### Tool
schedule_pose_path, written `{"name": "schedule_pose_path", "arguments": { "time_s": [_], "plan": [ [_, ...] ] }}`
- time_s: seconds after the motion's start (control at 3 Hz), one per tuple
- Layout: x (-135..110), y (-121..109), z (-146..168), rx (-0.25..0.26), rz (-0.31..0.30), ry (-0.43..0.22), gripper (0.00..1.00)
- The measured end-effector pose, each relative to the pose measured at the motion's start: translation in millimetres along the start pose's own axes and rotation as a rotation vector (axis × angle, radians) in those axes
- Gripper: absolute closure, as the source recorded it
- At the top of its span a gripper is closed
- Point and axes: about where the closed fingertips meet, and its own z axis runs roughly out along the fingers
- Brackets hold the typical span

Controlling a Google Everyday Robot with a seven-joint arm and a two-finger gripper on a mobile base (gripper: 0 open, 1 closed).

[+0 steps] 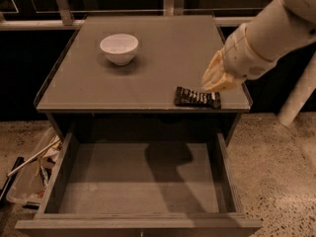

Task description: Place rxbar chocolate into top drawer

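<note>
The rxbar chocolate (197, 98) lies flat at the front right edge of the table (163, 58), directly above the open top drawer (108, 181), handy, I'd guess, for a short drop in. The pincer (216, 78) hangs well above the bar's right end, not touching it; whether it is apart or together I cannot tell. A white bowl (119, 48) sits well apart, back left.
</note>
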Motion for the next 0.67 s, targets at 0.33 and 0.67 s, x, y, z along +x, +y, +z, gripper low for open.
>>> {"name": "schedule_pose_path", "arguments": {
  "time_s": [0.33, 0.67],
  "plan": [
    [-9.1, 45.2, -8.2, 0.037, 0.009, 0.006, 1.00],
    [-4.8, 55.1, -4.6, 0.025, 0.017, 0.017, 0.81]
  ]
}}
